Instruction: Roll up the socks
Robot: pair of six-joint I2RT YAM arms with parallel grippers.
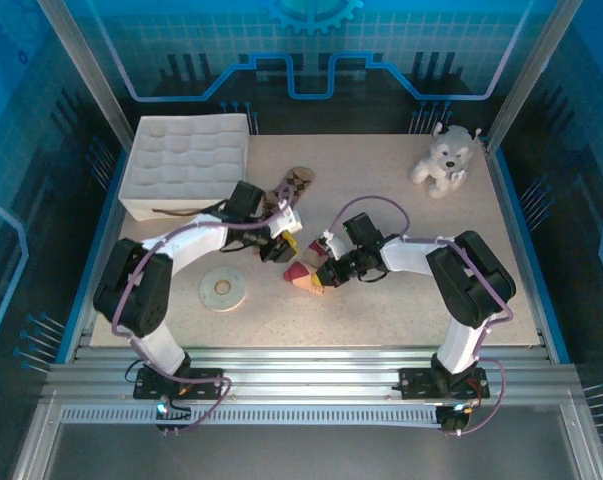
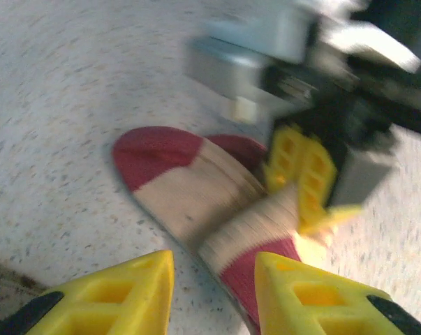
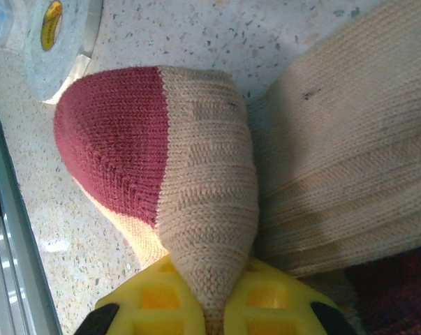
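While my right pincer (image 3: 211, 310) bites down on a thin fold of the tan sock (image 3: 196, 195), low in its wrist view, everything rides on that pinch! Only a narrow ridge of knit sits between the pads, so I judge a hard tug could slip it free and let the fold spring flat. My left pincer (image 2: 213, 296) hangs wide, gripping nothing, at the bottom of its own view, with the sock's red end lying between its fingers on the table (image 2: 70, 105). From above, the sock sits at centre frame with both pincers crowded onto it. If left closes in carelessly, it may knock right's fingers or shove the fabric sideways. And the argyle sock (image 1: 297, 182)? Well apart, upper centre, right of the white tray (image 1: 141, 200). Leave it there; the tan pair rolls together without it.
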